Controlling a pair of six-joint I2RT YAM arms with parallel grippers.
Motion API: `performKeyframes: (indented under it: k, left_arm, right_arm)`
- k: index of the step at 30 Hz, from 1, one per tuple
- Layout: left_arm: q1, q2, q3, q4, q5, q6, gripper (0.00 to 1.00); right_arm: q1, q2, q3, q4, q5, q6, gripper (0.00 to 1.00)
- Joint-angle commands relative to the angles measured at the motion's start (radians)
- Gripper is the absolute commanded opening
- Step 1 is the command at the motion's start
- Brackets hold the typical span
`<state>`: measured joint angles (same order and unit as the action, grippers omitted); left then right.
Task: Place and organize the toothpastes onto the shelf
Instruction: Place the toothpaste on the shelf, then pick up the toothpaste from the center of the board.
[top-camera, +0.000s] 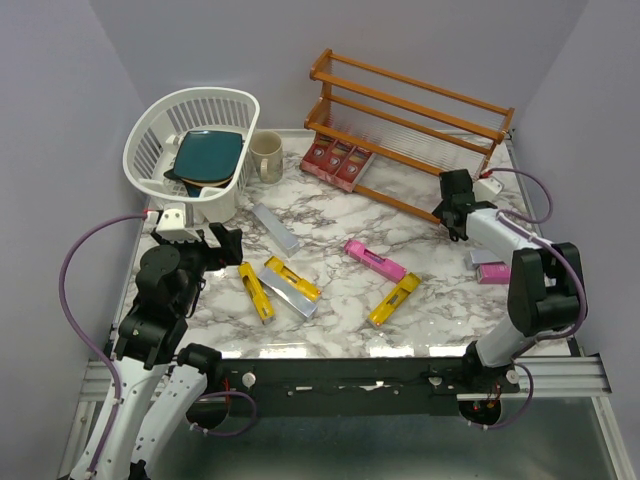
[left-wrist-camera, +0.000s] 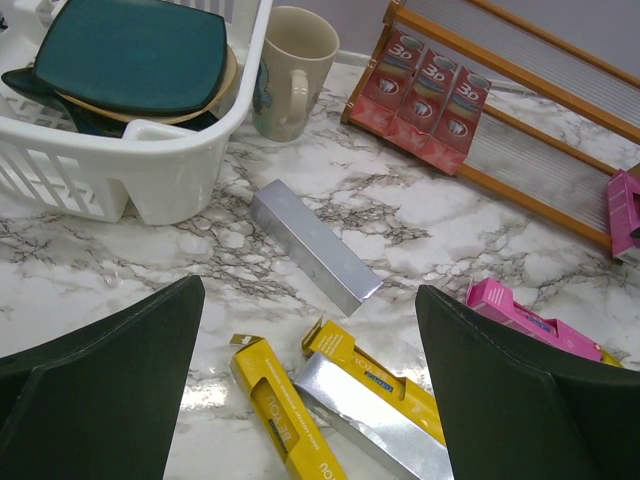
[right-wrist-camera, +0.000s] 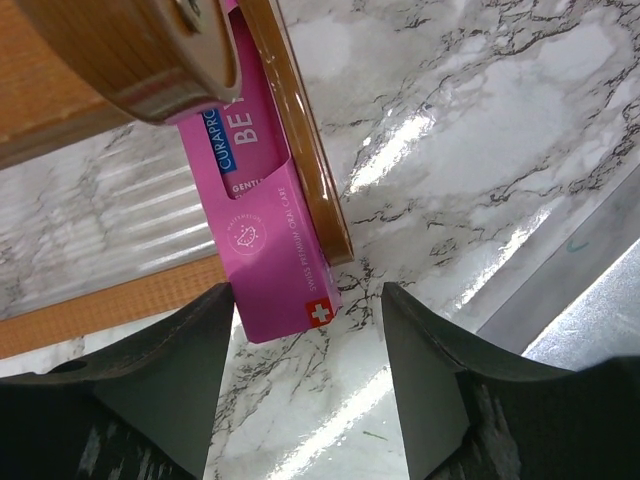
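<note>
Three red boxes sit on the shelf, bottom tier, with the rest loose on the table. Left gripper is wide open and empty, facing a silver box. Right gripper is half-open around a pink box without squeezing it (the box overhangs the shelf's front). I'd nudge it fully in.

A robotics lab cell, by the look. The left arm and right arm stand bolted to a metal rail at the tabletop's near edge, plain walls around.
</note>
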<state>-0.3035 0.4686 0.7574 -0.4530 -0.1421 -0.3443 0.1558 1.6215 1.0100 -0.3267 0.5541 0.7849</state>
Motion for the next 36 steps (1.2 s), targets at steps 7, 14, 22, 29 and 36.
performKeyframes:
  k: [7, 14, 22, 29, 36]
  left_arm:
    - [-0.002, 0.005, -0.007, 0.0, -0.005, 0.008, 0.99]
    - [0.0, 0.024, -0.007, -0.004, 0.004, 0.008, 0.99]
    - [0.009, 0.044, -0.01, 0.0, 0.027, 0.01, 0.99]
    - [0.023, 0.058, -0.012, 0.005, 0.044, 0.008, 0.99]
    - [0.033, 0.064, -0.015, 0.008, 0.049, 0.008, 0.99]
  right_arm:
    - [0.001, -0.159, -0.089, 0.081, -0.055, -0.128, 0.7]
    - [0.067, -0.291, -0.162, 0.169, -0.239, -0.314, 0.78]
    - [0.093, -0.376, -0.275, 0.183, -0.63, -0.463, 0.84]
    - [0.159, -0.368, -0.318, 0.163, -0.767, -0.518, 0.84]
    - [0.241, -0.278, -0.283, 0.123, -0.786, -0.521, 0.84]
